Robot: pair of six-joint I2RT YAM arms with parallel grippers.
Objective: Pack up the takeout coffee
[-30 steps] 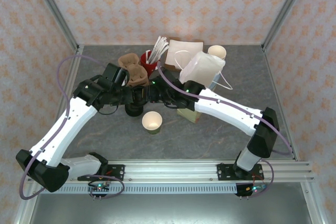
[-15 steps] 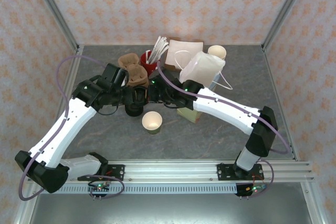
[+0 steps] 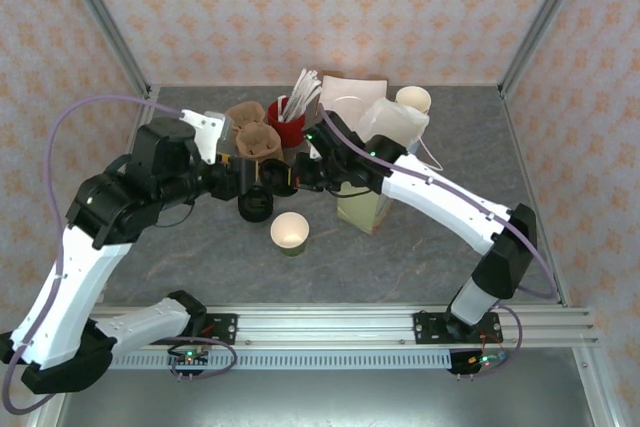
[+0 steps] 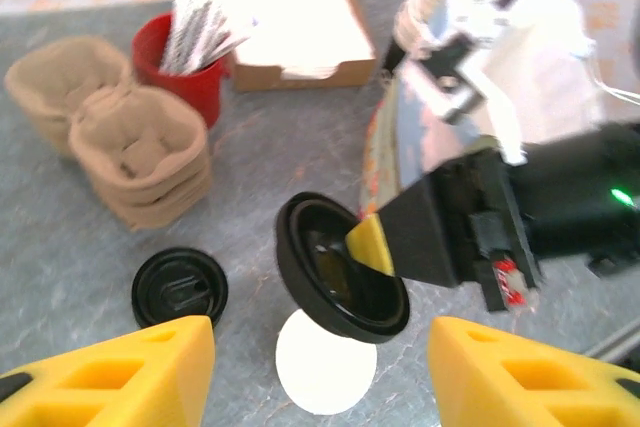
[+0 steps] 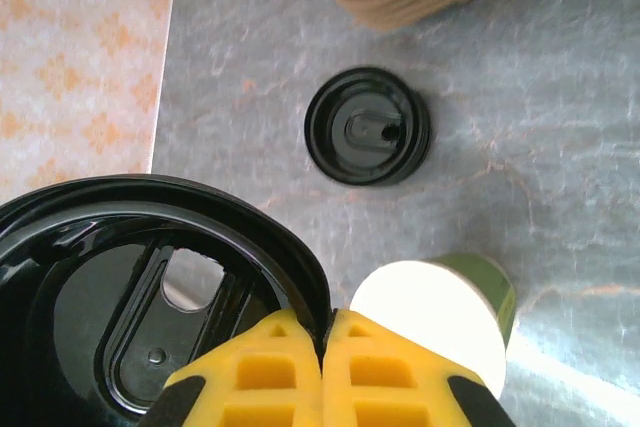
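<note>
The takeout coffee's small paper cup (image 3: 289, 232) stands lidless on the table, its white inside bright in the left wrist view (image 4: 325, 362) and the right wrist view (image 5: 430, 317). Above and just behind it my right gripper (image 3: 293, 179) (image 5: 328, 347) is shut on the rim of a black lid (image 3: 281, 178) (image 4: 340, 267) (image 5: 150, 287), which hangs tilted in the air. My left gripper (image 3: 250, 177) (image 4: 320, 367) is open, its yellow fingers wide apart on either side of the lid and clear of it. A second black lid (image 3: 255, 207) (image 4: 180, 287) (image 5: 367, 127) lies flat on the table.
A white paper bag (image 3: 385, 132) (image 4: 520, 47) stands behind the right arm. At the back are brown pulp cup carriers (image 3: 255, 137) (image 4: 140, 157), a red cup of stirrers (image 3: 285, 117), a napkin box (image 3: 345, 97) and stacked white cups (image 3: 413, 99).
My left gripper has opened, let go of the lid and drawn back left as its arm rose. The right gripper has shut on the lid's rim and now holds it alone.
</note>
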